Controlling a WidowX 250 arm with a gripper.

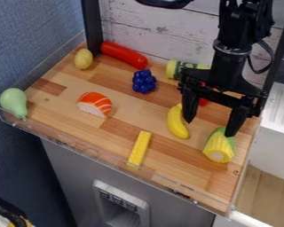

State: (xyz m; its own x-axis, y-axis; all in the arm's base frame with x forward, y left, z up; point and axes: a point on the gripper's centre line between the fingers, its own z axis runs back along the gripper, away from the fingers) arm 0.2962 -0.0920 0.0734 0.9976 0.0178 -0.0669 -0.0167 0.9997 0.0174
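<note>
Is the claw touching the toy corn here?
Cannot tell: in the camera view, one tip of the claw overlaps the corn, but whether it touches or hangs above is unclear.

Well apart from the jaws lie a green pear (14, 102) and a red sausage (124, 55). Closer to them sit blue grapes (144, 81) and a yellow stick (140, 149).

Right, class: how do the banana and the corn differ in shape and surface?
The banana is slim and curved, while the corn is thicker and stubby. The banana's skin is smooth; the corn is bumpy with kernels, with green husk about it. Both are yellow and lie on the wooden board.
</note>
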